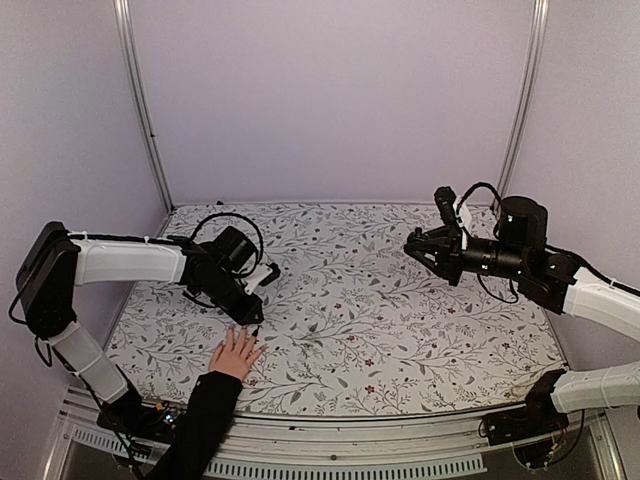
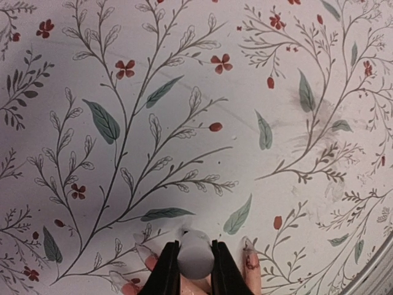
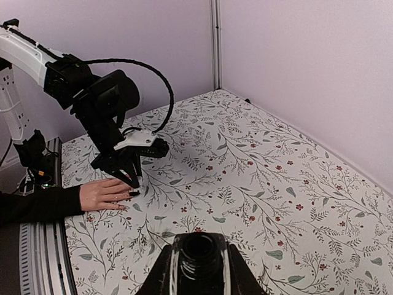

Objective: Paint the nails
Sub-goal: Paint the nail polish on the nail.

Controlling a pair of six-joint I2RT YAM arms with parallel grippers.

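Clamping a white cap (image 2: 195, 258), the left hand (image 2: 195, 247) hangs just over the nails (image 2: 248, 245) at the worktop's (image 2: 184, 92) near-left edge, while the right hand (image 3: 198, 253) grips a dark open bottle (image 3: 198, 265) well apart.

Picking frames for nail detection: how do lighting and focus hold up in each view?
Top external: even, violet-tinted light, only soft shadows, hand small. Left wrist: corners darken, the white cap in the jaws and the fingertips beside it look soft. Right wrist: tablecloth sharp, bottle in the jaws slightly blurred.
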